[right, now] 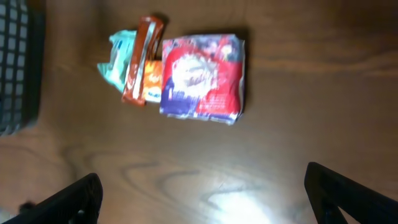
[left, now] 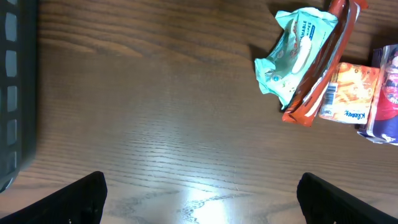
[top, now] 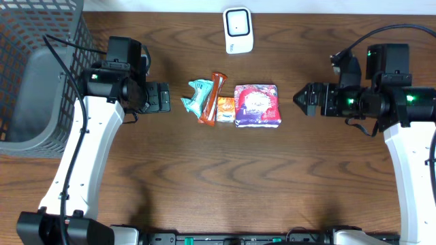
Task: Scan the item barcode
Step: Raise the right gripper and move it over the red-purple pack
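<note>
Four packets lie in a cluster mid-table: a teal wipes pack (top: 197, 96) (left: 294, 53) (right: 117, 55), a brown-orange bar (top: 212, 96) (left: 323, 62) (right: 139, 59), a small orange pack (top: 225, 109) (left: 348, 92) (right: 153, 82) and a purple-red pack (top: 257, 105) (right: 202, 74) (left: 387, 93). A white barcode scanner (top: 238, 30) stands at the table's far edge. My left gripper (top: 163, 97) (left: 200, 199) is open, left of the cluster, holding nothing. My right gripper (top: 300, 99) (right: 202, 196) is open, right of the cluster, also holding nothing.
A grey mesh basket (top: 34, 75) stands at the far left, its dark wall (left: 15, 93) at the edge of the left wrist view and its corner (right: 18, 62) in the right wrist view. Bare wood table (top: 225, 170) lies in front of the packets.
</note>
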Motion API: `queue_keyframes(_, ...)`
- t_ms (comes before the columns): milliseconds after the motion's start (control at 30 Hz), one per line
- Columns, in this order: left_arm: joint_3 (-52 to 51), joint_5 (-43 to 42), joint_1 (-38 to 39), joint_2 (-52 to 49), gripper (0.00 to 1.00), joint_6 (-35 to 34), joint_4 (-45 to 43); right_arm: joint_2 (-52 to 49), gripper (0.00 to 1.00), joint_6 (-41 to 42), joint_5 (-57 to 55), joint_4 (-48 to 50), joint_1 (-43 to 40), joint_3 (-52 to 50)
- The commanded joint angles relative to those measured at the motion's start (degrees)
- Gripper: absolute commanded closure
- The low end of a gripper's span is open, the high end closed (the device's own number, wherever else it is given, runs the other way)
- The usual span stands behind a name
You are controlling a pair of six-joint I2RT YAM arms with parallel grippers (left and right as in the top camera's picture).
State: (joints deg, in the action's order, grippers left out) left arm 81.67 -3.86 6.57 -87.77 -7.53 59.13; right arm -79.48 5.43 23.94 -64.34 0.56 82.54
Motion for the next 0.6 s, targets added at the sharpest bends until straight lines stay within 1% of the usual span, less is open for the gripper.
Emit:
queue_keyframes(0, -0.17, 0.92, -0.07, -0.22, 0.02, -0.48, 0.20, -0.26, 0.01, 0.35, -1.18, 2.38, 0.31, -1.73)
queue_keyframes(233, -0.17, 0.92, -0.07, -0.22, 0.02, -0.46, 0.20, -0.37, 0.01, 5.20, -0.70, 13.11, 0.31, -12.74)
queue_keyframes(333, -0.17, 0.92, -0.07, -0.22, 0.02, -0.46, 0.17, -0.37, 0.01, 5.40, 4.04, 18.99, 0.31, -18.82)
queue_keyframes(400, -0.17, 0.92, -0.07, -0.22, 0.02, -0.46, 0.20, -0.37, 0.20, 5.22, 7.80, 22.53, 0.44, -21.73)
queue_keyframes(500, -0.17, 0.92, -0.07, -0.22, 0.02, -0.46, 0.20, -0.37, 0.44, 5.49, 8.48, 25.18, 1.64, -23.32)
queue_keyframes(533, -0.17, 0.92, -0.07, -0.22, 0.02, -0.46, 0.20, -0.37, 0.58, 5.49, 8.50, 25.83, 2.23, -23.30)
queue_keyframes(567, -0.17, 0.92, -0.07, -0.22, 0.02, -0.46, 0.17, -0.35, 0.79, 6.58, 8.50, 27.45, 3.32, -23.30)
